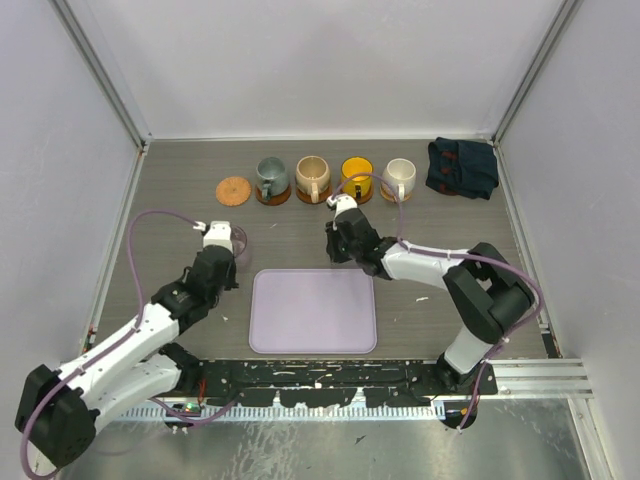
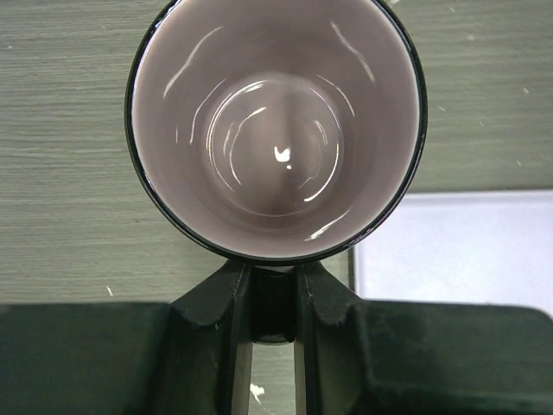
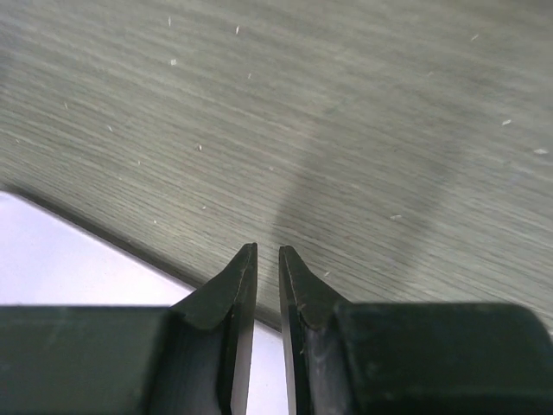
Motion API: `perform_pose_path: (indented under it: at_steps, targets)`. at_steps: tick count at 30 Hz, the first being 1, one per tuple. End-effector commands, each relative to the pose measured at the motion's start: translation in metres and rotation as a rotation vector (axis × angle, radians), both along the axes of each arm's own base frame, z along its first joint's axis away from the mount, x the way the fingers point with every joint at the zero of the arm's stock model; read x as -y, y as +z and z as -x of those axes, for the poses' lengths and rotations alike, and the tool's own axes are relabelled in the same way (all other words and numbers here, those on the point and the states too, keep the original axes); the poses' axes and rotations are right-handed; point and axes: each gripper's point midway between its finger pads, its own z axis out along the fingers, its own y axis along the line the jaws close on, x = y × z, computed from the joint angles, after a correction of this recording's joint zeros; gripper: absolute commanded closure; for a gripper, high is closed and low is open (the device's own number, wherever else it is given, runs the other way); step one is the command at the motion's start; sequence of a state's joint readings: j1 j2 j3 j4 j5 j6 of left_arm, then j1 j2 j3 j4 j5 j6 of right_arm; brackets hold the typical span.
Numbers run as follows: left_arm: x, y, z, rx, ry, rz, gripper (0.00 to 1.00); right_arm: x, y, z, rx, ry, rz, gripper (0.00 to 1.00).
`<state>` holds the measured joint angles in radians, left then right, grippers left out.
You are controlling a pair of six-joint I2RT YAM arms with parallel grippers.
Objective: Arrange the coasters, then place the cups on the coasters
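Note:
Along the back runs a row: a bare orange coaster, then the grey-green cup, tan cup, yellow cup and cream white cup, each standing on a brown coaster. My left gripper is shut on the handle of the translucent purple cup, held upright left of the tray's far corner. My right gripper hovers at the tray's far edge, its jaws a narrow slit apart with nothing between them.
A lavender rectangular tray lies in the middle near the arms' bases. A dark folded cloth sits in the back right corner. Metal frame walls enclose the table on three sides.

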<state>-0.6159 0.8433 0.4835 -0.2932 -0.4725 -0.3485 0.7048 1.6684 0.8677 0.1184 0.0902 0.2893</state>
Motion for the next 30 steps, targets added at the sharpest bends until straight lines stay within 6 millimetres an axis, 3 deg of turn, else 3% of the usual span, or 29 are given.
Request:
perform_pose_path:
  at_steps: [1, 15, 17, 30]
  targets:
    - [0.005, 0.069, -0.055, 0.194, 0.010, 0.121, 1.00, 0.014, 0.064, -0.020, 0.171, -0.088, -0.037, 0.78]
    - [-0.040, 0.114, -0.162, 0.271, 0.080, 0.181, 1.00, 0.103, 0.117, -0.033, 0.271, -0.393, -0.064, 0.77]
    - [-0.047, 0.100, -0.181, 0.232, 0.091, 0.181, 1.00, 0.112, 0.122, -0.037, 0.280, -0.418, -0.072, 0.77]
    - [-0.058, 0.095, -0.255, 0.218, 0.057, 0.188, 1.00, 0.120, 0.130, -0.052, 0.284, -0.463, -0.083, 0.77]
